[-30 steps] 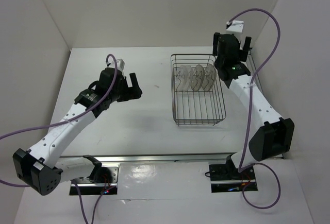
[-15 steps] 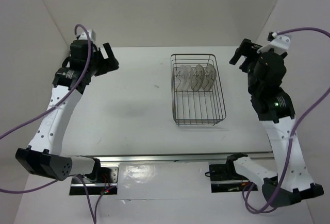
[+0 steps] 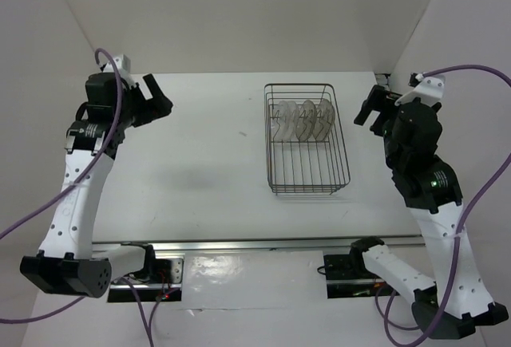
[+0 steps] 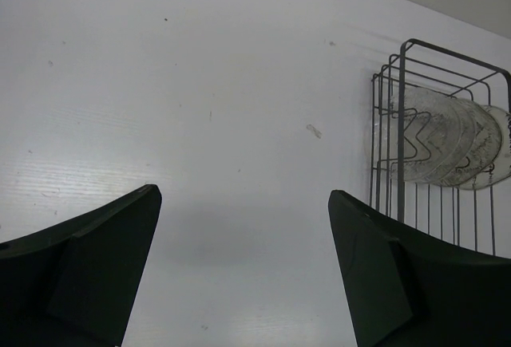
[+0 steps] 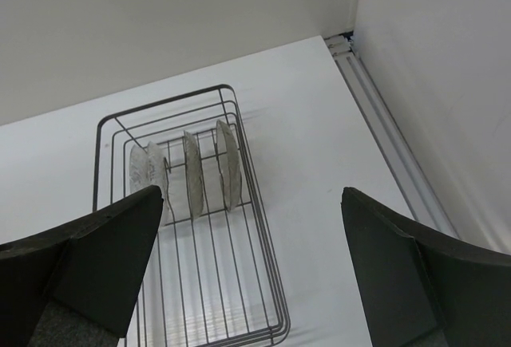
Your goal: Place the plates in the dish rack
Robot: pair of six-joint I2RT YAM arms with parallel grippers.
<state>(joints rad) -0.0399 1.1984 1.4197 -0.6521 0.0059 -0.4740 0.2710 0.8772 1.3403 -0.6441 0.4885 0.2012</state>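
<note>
We see the dish rack (image 3: 310, 167) lying lengthwise near-to-far, the plates (image 3: 302, 120) upright on edge in a row across its far end — left gripper (image 3: 158, 96) and right gripper (image 3: 369, 106) gape empty.

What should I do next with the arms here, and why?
Probably just park both arms at rest. The plates stand upright between the dividers of the dish rack, and the left gripper and right gripper are both open, empty and well away from it, so loading looks done.
</note>
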